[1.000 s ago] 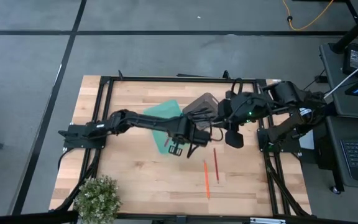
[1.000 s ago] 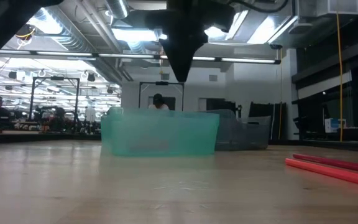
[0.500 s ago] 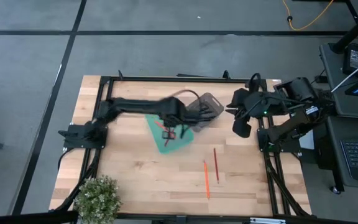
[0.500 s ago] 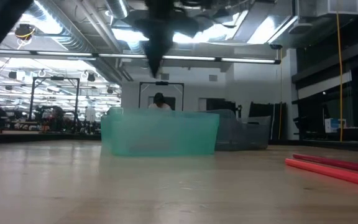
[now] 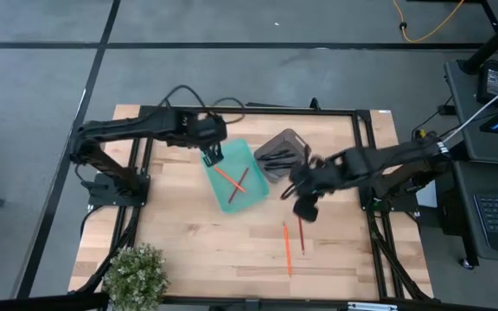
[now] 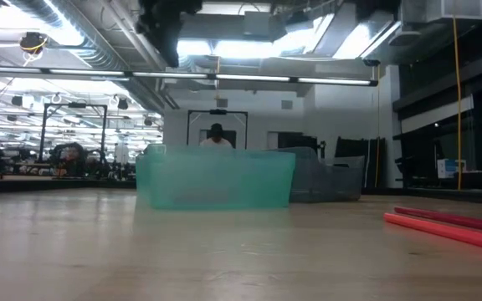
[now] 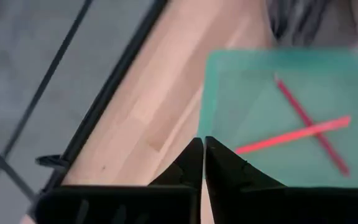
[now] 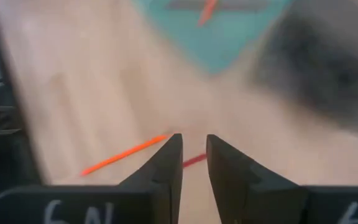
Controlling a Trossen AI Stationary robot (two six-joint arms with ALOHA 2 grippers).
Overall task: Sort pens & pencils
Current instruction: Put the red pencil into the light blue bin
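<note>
Wooden surface (image 5: pixel 188 250) is filling the middle of the high view, with a potted plant (image 5: pixel 135 275) sitting at its lower left corner. Both dark arms are reaching in from the sides. A green tray (image 5: pixel 251 161) is lying at centre, and two pencils (image 5: pixel 232 179) are lying crossed inside it. Just right of it, a dark grey tray (image 5: pixel 288 140) is holding the pens (image 5: pixel 276 156), which are showing as thin black sticks. Two more pencils (image 5: pixel 287 244) are resting loose on the wood in the lower centre, side by side and slightly apart.

Left pincer (image 5: pixel 211 155) is hovering over the green tray's upper left edge, clenched and empty, fingers (image 7: pixel 192 163) pressed together in the wrist view. Right pincer (image 5: pixel 305 207) is hanging right of centre, just above the loose pencils, released with a narrow gap and holding nothing.
</note>
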